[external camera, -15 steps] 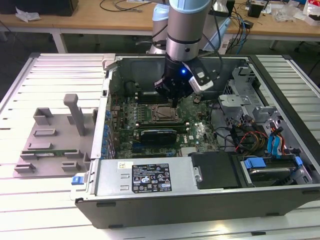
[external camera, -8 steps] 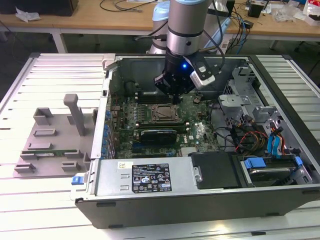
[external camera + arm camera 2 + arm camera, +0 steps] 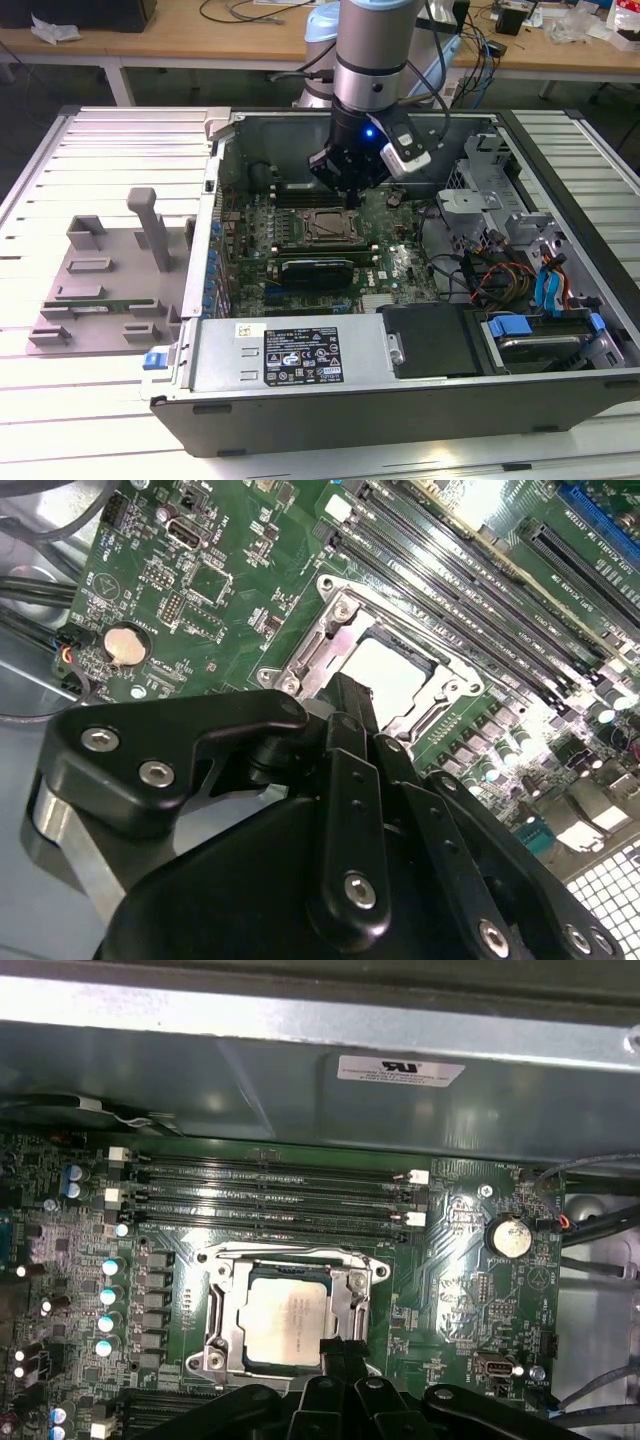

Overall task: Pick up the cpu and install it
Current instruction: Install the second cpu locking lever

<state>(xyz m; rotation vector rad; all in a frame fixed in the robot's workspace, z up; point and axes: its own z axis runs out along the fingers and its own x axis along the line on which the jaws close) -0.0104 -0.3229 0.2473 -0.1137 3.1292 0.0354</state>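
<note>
Inside the socket [image 3: 285, 1325], the cpu [image 3: 285, 1322], faint unreadable print on top; jaws shut on nothing.

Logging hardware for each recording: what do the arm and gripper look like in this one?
The arm is a thick cylinder with silver-grey metal segments and a pale blue joint cap behind it. A small blue light glows near the wrist, beside a white and black module with a dark cable running up from it. The gripper is black; in both wrist views its linkage bars show matte black plates joined by round silver screws.
</note>
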